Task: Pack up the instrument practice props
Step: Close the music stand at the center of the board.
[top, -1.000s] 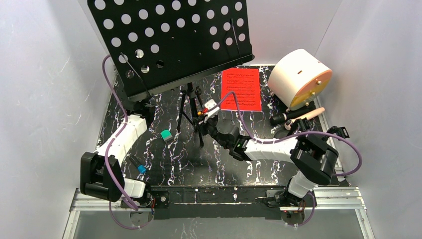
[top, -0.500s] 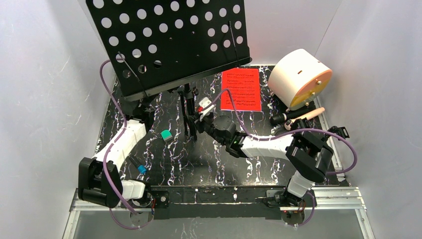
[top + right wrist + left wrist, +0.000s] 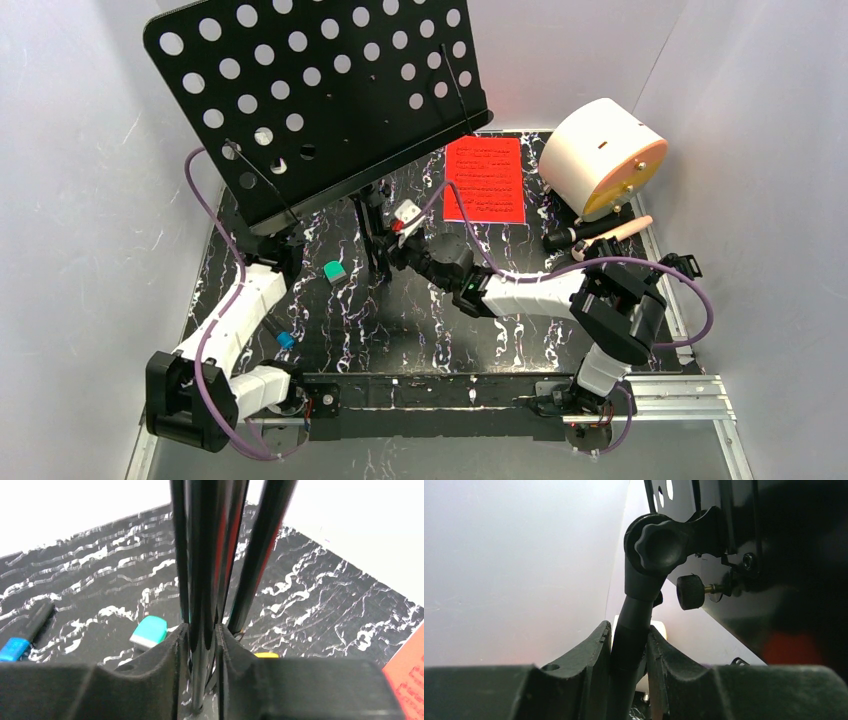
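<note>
Marbled black tabletop (image 3: pixel 400 330), perforated music rack (image 3: pixel 320 100)

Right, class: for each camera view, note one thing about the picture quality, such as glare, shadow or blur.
Top external: evenly lit and sharp, though the red sheet looks oversaturated. Left wrist: the wall glares white, the rack is lost in shadow, and the pole reads as a silhouette. Right wrist: the legs sit too near the lens and blur, while the table behind is sharper.
</note>
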`<state>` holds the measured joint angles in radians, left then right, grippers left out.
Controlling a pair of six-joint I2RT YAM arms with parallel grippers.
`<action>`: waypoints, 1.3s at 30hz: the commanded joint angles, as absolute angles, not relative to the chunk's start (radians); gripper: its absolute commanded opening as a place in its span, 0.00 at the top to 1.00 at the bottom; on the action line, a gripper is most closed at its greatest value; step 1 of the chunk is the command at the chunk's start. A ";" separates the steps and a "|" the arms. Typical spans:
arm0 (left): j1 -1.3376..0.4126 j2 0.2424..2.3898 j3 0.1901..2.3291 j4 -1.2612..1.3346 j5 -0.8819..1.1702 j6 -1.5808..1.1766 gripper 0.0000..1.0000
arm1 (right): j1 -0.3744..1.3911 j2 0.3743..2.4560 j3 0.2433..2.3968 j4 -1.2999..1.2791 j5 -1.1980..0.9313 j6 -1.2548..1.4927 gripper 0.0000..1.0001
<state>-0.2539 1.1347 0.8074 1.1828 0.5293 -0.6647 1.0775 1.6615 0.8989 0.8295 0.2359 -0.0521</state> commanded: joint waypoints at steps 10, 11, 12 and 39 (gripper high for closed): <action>-0.277 1.106 0.809 0.918 0.432 -0.565 1.00 | 1.071 1.638 0.949 1.084 0.238 -0.086 0.17; -0.278 1.105 0.810 0.916 0.430 -0.563 1.00 | 1.069 1.650 0.959 1.085 0.238 -0.087 0.15; -0.276 1.103 0.811 0.913 0.428 -0.560 1.00 | 1.069 1.661 0.965 1.090 0.240 -0.085 0.13; -0.276 1.017 0.830 0.675 0.203 -0.633 1.00 | 1.049 1.758 1.014 1.080 0.109 -0.092 0.68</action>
<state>-0.2710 1.0317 0.8211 0.9089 0.2989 -0.5396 1.0462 1.8782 1.0355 1.0554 0.1822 -0.0864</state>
